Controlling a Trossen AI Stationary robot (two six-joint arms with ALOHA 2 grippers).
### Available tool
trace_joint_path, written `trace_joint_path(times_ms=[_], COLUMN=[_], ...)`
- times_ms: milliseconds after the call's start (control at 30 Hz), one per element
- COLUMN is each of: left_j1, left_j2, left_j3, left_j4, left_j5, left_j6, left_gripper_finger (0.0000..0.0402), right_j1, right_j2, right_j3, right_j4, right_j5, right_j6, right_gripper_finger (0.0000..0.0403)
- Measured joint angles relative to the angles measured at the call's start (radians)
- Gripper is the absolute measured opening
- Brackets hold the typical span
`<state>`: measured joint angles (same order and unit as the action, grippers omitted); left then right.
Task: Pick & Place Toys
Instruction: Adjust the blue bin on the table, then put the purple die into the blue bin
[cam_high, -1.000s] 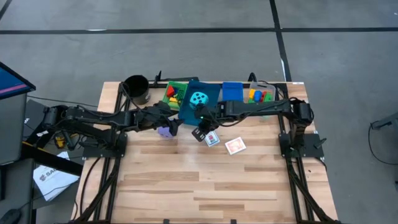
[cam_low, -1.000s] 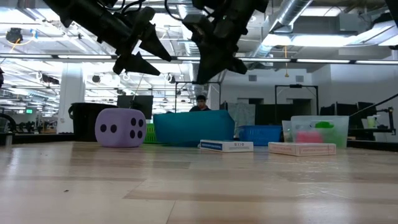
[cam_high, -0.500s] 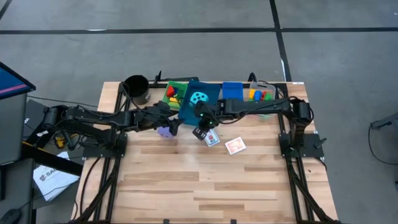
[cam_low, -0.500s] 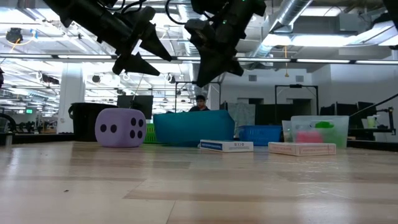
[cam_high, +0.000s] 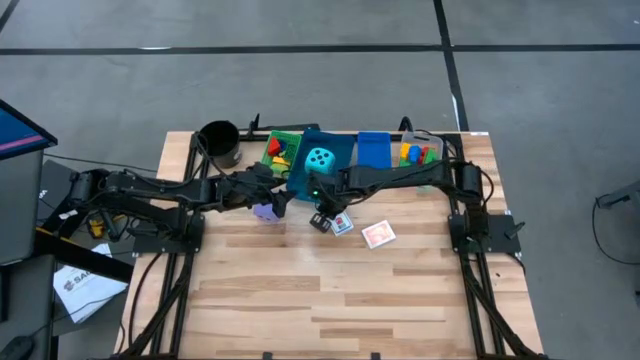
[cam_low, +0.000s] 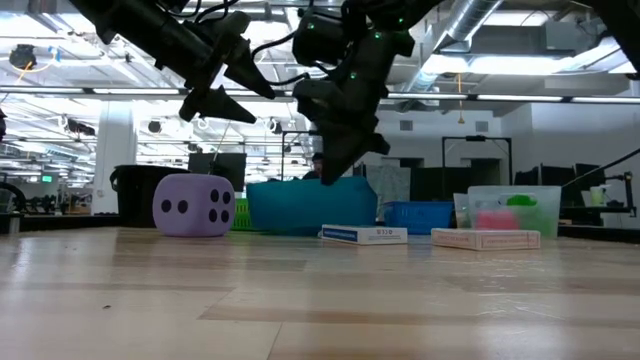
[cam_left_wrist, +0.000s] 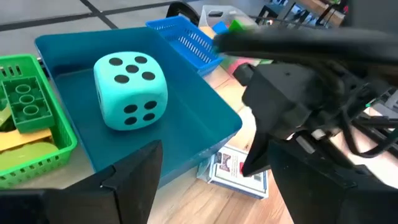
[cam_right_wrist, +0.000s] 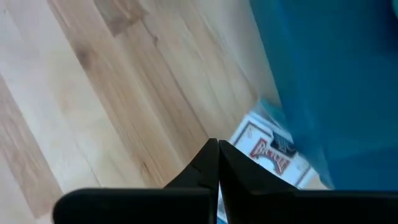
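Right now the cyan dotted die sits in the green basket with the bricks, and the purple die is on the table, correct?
Not quite. The cyan dotted die lies in the teal bin, not the green basket, which holds only bricks; the left wrist view shows it clearly. The purple die is indeed on the table.

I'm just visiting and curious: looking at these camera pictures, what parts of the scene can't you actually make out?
- Purple die: in the high view the left arm covers most of it.
- Card box: cut off by the right wrist view's lower edge and the shut right gripper; its print is too small to read.
- Clear bin: in the low view its contents are only blurred colours.
- Black cup: its inside is too dark to tell.
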<state>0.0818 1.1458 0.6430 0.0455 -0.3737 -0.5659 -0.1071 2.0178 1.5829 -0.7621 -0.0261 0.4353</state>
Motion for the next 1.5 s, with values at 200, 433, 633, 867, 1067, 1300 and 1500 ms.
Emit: trace_joint_path(times_ms=[200,433,633,867,1067,1300,1500], left_j1=[0.000,0.000,0.000,0.000,0.000,0.000,0.000], left_j2=[0.000,0.000,0.000,0.000,0.000,0.000,0.000], left_j3=[0.000,0.000,0.000,0.000,0.000,0.000,0.000], left_j4=[0.004,0.003,0.004,0.005,0.005,0.004,0.004], left_j5=[0.000,0.001,0.001,0.002,0.003,0.003,0.003], left_j6=[0.000,0.000,0.000,0.000,0.000,0.000,0.003], left_gripper_finger=[0.0285,0.0285,0.0285,0.0285,0.0285,0.0285,0.0285], right_j1=[-0.006,-0.036,-0.059,-0.059,-0.027,0.053,0.101], right_j2=[0.017,0.018,0.018,0.018,0.009,0.009,0.009], right_j3=[-0.001,0.000,0.000,0.000,0.006,0.014,0.014], right_j4=[-0.053,-0.127,-0.169,-0.171,-0.174,-0.158,-0.100], right_j5=[0.032,0.113,0.137,0.177,0.080,0.050,0.018], right_j6=[-0.017,-0.017,-0.017,-0.028,-0.051,-0.095,-0.095], right_gripper_finger=[0.0002,0.0002,0.0002,0.0002,0.0001,0.0001,0.0001])
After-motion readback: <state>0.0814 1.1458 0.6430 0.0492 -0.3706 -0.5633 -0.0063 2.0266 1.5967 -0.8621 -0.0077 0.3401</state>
